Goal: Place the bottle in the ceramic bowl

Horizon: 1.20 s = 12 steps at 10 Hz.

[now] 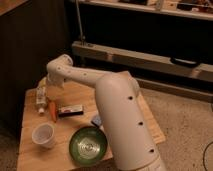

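The bottle (41,98), slim and pale with a whitish cap, lies on the wooden table (35,157) near its back left corner. The ceramic bowl (88,145), wide, green and shiny at its centre, sits at the table's front, with nothing in it. My white arm reaches from the lower right across the table. Its gripper (46,84) hangs at the arm's far left end, above and to the right of the bottle. I cannot tell whether it touches the bottle.
An orange carrot (52,111) lies right of the bottle, and a flat dark box (70,110) lies beside the carrot. A white cup (44,135) stands at the front left. A small blue thing (95,120) shows by the arm. Dark shelving rises behind the table.
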Tool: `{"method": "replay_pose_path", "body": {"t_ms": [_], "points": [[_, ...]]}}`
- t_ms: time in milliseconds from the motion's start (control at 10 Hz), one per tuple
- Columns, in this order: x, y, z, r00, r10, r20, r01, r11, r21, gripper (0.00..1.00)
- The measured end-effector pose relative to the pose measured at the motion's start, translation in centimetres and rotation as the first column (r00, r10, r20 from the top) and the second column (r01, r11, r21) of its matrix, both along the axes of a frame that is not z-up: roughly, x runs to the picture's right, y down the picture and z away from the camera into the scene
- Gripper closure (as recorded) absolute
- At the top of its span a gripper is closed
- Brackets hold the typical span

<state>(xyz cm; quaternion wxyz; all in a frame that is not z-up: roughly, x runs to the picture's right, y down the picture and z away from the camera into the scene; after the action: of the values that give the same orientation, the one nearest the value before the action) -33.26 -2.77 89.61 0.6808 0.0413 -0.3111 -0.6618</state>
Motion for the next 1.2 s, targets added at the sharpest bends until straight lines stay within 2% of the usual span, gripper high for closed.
{"method": "replay_pose_path", "body": {"t_ms": [1200], "points": [[-0.25,0.28,0.06,1.000,-0.004,0.002,0.004,1.0000,-0.003,0.20]]}}
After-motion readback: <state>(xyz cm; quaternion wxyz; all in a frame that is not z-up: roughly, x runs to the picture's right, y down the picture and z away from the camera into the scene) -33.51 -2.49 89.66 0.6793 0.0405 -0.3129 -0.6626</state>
